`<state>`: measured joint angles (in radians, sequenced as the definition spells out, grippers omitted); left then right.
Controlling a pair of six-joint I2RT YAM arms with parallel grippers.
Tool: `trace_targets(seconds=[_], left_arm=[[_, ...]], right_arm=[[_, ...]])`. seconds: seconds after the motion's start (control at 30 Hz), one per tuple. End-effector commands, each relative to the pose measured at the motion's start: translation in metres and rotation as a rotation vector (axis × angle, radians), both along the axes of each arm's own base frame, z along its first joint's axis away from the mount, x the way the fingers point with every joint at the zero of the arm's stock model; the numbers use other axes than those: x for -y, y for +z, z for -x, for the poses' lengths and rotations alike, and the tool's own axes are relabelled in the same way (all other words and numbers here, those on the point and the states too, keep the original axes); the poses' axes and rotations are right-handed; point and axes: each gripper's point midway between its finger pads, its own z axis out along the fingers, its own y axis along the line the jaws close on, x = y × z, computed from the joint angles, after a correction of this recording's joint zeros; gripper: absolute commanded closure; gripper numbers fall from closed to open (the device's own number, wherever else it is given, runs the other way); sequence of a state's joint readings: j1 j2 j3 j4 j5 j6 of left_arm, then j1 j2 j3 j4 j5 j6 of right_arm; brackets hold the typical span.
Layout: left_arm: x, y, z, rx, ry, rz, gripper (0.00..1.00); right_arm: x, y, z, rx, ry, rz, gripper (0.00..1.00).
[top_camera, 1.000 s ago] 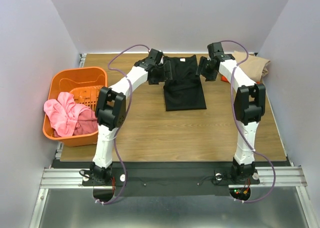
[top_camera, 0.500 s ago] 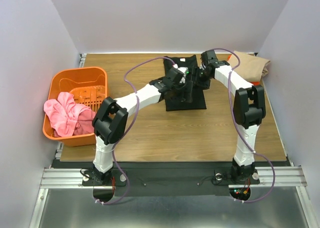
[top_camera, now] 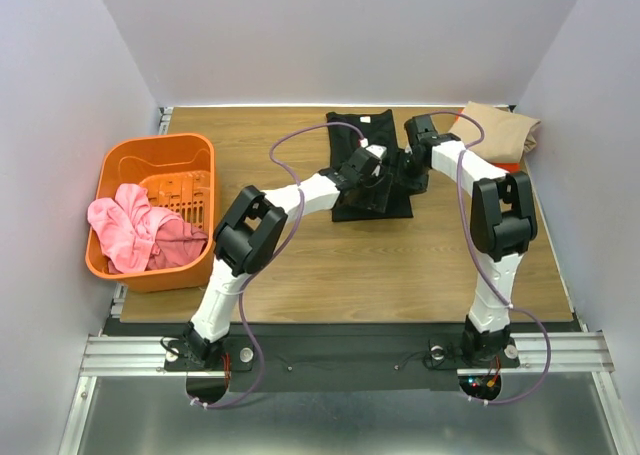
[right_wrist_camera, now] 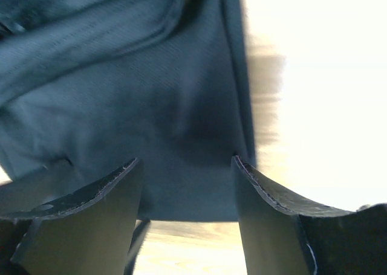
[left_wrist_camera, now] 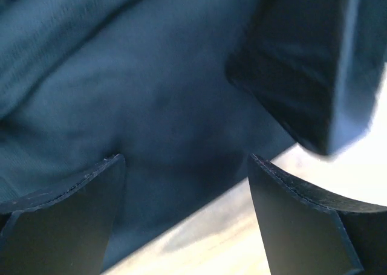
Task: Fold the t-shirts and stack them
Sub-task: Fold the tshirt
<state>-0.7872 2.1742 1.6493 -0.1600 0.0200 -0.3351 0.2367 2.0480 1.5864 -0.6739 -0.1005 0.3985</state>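
The black t-shirt (top_camera: 352, 127) lies as a long folded strip at the middle far side of the table. Both grippers hang low over its near half, close together: my left gripper (top_camera: 375, 187) reaches in from the left and my right gripper (top_camera: 403, 173) from the right. In the left wrist view the left gripper (left_wrist_camera: 186, 160) is open, with black cloth (left_wrist_camera: 151, 106) and its edge on the wood below. In the right wrist view the right gripper (right_wrist_camera: 186, 160) is open above the black cloth (right_wrist_camera: 151, 93). A tan t-shirt (top_camera: 503, 130) lies folded at the far right corner.
An orange plastic basket (top_camera: 150, 157) stands at the left edge of the table with crumpled pink cloth (top_camera: 135, 230) in it. A thin orange strip (top_camera: 508, 164) shows under the tan shirt. White walls close in the table at the back and both sides.
Both grippers have swung from the far corners of the black shirt nearer, over its middle, the left one also inward. The left arm now stretches far to the right. Both stay open.
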Motion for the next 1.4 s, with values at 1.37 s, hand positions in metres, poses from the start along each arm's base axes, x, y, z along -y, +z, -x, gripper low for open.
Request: trace_targets(seconds=[1.37], left_arm=[[-0.065, 0.099, 0.137, 0.172, 0.077, 0.134, 0.04]], right_arm=[[-0.065, 0.035, 0.093, -0.017, 0.242, -0.133, 0.34]])
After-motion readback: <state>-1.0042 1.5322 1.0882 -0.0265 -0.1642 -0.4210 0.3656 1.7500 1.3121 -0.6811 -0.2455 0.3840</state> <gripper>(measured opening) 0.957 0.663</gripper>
